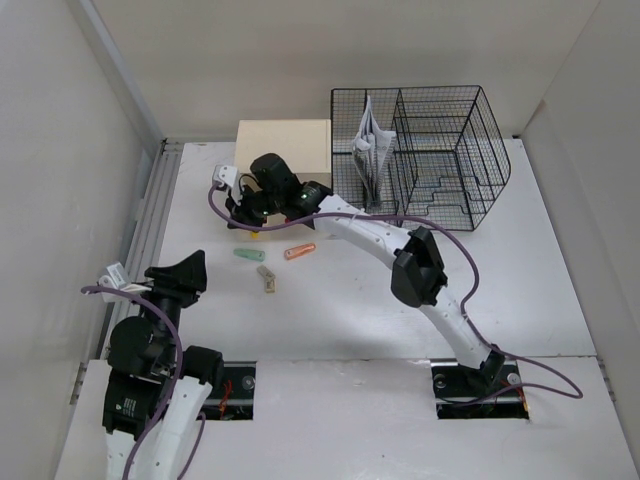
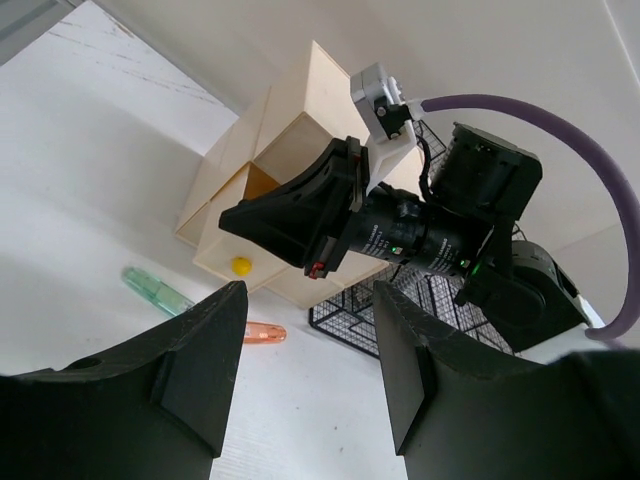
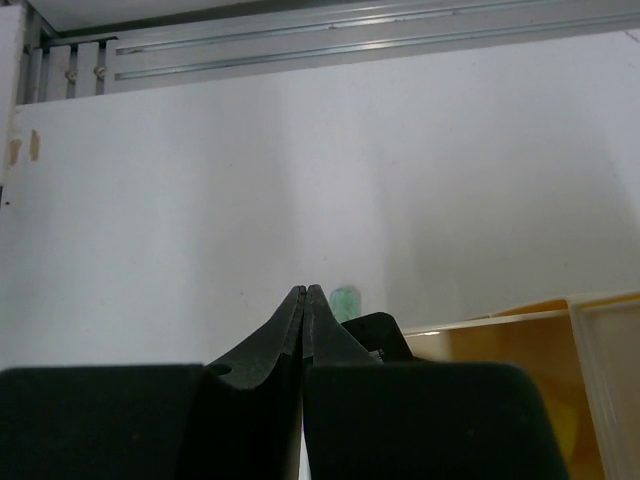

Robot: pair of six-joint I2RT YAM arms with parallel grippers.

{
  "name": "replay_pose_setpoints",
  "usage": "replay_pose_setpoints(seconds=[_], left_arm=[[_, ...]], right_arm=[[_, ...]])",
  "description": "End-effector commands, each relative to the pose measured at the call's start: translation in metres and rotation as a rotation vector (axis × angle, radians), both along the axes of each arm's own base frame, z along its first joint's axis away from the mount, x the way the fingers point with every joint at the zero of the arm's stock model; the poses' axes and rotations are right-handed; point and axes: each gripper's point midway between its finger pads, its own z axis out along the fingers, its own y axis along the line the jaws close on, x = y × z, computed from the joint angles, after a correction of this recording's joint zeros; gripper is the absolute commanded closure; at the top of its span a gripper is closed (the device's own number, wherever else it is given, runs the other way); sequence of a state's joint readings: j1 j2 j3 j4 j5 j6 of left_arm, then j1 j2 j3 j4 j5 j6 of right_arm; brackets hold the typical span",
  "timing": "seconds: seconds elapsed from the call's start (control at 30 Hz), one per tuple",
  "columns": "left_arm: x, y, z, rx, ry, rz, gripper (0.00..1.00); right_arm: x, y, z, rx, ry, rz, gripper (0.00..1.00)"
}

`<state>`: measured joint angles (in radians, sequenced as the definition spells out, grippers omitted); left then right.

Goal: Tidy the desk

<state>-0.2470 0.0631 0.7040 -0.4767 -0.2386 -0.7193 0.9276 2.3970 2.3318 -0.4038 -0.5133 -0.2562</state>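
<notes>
Under both arms lies the white counter (image 1: 350,320), filling most of the top view. At its far edge sit a beige box (image 1: 285,145) and, just right of it, a black wire basket (image 1: 440,150) with folded papers (image 1: 368,150) upright in its left compartment. A drawer (image 2: 235,255) of the box stands pulled out, with a yellow knob (image 2: 241,265) on its front. Near the drawer lie a green pen (image 1: 248,255), an orange pen (image 1: 299,251) and a small beige piece (image 1: 266,279), each apart from the others. The right tool (image 3: 304,300) is by the drawer front, fingers pressed together with nothing between them. The left tool (image 2: 310,350) hangs over the counter's left side, spread wide and empty.
</notes>
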Motion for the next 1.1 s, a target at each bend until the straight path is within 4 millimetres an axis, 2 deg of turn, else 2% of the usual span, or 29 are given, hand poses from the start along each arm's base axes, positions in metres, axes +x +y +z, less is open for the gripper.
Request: replay_pose_setpoints(seconds=[0.0, 0.17, 0.2, 0.37, 0.57, 0.67, 0.77, 0.83, 1.07], left_arm=[[-0.008, 0.004, 0.019, -0.002, -0.057, 0.011, 0.50], [-0.012, 0.005, 0.024, -0.007, -0.075, 0.011, 0.50], [-0.012, 0.005, 0.024, -0.007, -0.075, 0.011, 0.50], [-0.012, 0.005, 0.024, -0.007, -0.075, 0.011, 0.50], [-0.012, 0.005, 0.021, -0.004, -0.066, 0.011, 0.50], [-0.012, 0.005, 0.021, -0.004, -0.066, 0.011, 0.50], [-0.012, 0.005, 0.024, -0.007, -0.075, 0.011, 0.50], [-0.012, 0.004, 0.024, -0.006, -0.075, 0.002, 0.50], [-0.012, 0.004, 0.024, -0.006, -0.075, 0.002, 0.50]], right_arm=[[0.004, 0.009, 0.038, 0.075, -0.062, -0.038, 0.99], [0.008, 0.004, 0.025, 0.037, -0.055, -0.073, 0.99], [0.009, 0.002, 0.030, 0.041, -0.064, -0.085, 0.99], [0.018, -0.001, 0.025, 0.020, -0.077, -0.134, 0.99], [0.026, -0.009, 0.031, 0.005, -0.107, -0.185, 0.99], [0.031, -0.014, 0.042, 0.010, -0.131, -0.226, 0.99], [0.036, -0.016, 0.037, -0.005, -0.136, -0.252, 0.99], [0.039, -0.018, 0.046, 0.007, -0.153, -0.274, 0.99], [0.055, -0.027, 0.050, -0.011, -0.197, -0.361, 0.99]])
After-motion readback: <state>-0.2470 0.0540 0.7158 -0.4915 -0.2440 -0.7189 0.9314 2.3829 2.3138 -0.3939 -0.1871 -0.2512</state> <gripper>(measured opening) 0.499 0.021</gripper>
